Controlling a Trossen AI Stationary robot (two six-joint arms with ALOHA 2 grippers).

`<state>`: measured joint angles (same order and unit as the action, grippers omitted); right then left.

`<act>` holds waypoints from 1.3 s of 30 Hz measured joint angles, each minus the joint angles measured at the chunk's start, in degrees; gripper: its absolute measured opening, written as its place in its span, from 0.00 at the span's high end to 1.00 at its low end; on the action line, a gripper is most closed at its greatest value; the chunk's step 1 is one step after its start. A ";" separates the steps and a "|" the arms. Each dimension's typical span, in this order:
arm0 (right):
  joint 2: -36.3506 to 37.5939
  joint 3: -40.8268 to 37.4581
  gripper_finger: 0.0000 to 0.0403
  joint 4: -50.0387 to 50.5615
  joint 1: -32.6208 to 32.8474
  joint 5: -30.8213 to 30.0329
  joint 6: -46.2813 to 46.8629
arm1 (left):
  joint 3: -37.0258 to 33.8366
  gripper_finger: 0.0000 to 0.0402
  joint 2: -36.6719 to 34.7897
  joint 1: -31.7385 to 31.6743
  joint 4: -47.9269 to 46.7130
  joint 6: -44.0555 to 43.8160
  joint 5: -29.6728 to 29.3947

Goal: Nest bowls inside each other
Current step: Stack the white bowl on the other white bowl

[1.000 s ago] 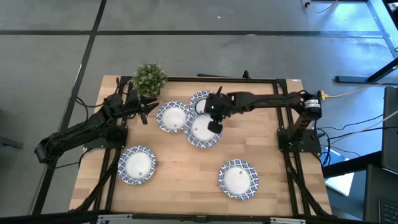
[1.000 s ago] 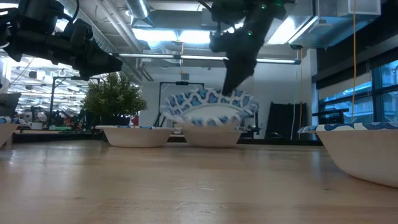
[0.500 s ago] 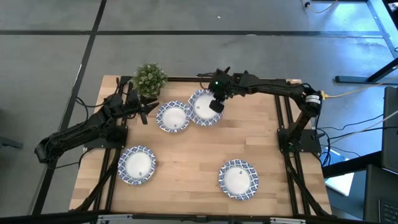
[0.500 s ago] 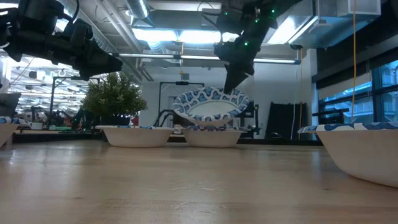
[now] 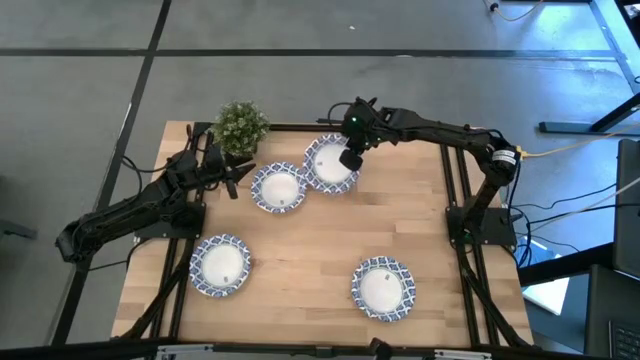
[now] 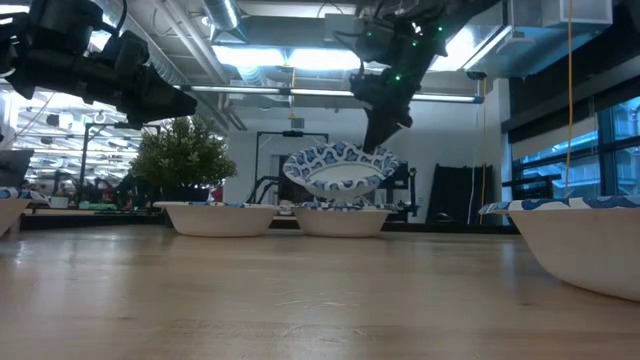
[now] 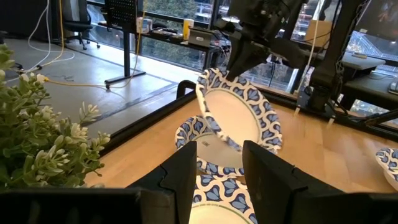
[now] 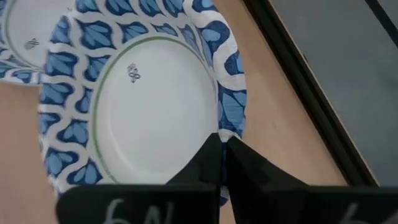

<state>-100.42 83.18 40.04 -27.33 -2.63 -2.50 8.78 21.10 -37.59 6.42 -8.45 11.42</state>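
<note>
One bowl (image 5: 330, 165) aloft, rim pinched by right claw (image 5: 350, 160) — left claw (image 5: 236, 176) part-open, empty, near plant (image 5: 241, 126).

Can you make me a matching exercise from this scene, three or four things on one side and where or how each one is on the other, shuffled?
1. right gripper
2. left gripper
3. potted plant
4. held bowl

A. in the air above another bowl
B. at the table's far left corner
C. shut on a bowl's rim
D. open, beside the plant, holding nothing

Pairs: 1-C, 2-D, 3-B, 4-A
</note>
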 joint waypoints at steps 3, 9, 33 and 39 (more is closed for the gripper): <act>0.00 0.00 0.93 -0.38 0.02 0.79 -0.86 | -0.01 0.69 0.00 -0.01 0.00 0.00 -0.02; -0.26 0.00 0.90 -1.28 -0.02 0.80 -0.75 | -0.01 0.69 -0.01 -0.01 0.00 0.00 -0.07; -5.44 0.00 0.62 -1.57 0.18 1.26 -1.70 | -0.01 0.69 -0.01 0.00 -1.07 -0.02 -0.07; -2.93 -0.02 0.62 -1.23 2.41 1.25 -2.26 | 0.00 0.69 -0.01 0.01 -1.07 -0.02 -0.07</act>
<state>-103.36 83.15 38.81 -24.92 -1.38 -4.77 8.77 21.09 -37.58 5.34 -8.47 11.35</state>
